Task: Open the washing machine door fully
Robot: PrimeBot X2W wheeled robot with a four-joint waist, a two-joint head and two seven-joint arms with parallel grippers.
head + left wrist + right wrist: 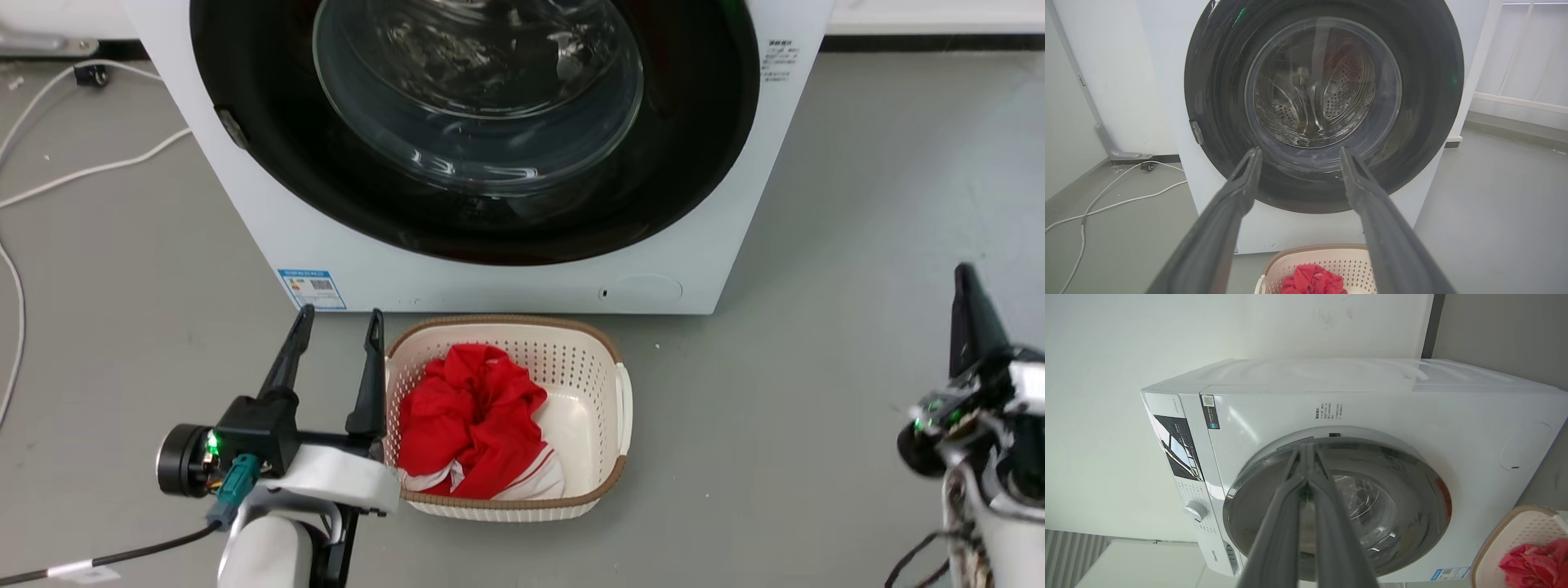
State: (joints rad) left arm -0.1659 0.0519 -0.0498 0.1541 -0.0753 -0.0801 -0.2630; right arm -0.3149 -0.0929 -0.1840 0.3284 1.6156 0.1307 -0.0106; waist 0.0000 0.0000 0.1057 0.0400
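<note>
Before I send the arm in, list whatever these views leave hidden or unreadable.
Head view: the upper part of the washing machine door is cut off by the top edge.
Right wrist view: the right gripper, shut, covers part of the door's rim.
Head view: the print on the washing machine is too small to read.
Head view: the red cloth hides whatever lies under it in the basket.

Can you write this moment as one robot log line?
washing machine door: slightly ajar | left gripper: open, beside basket | right gripper: shut, empty | basket: red cloth inside
</note>
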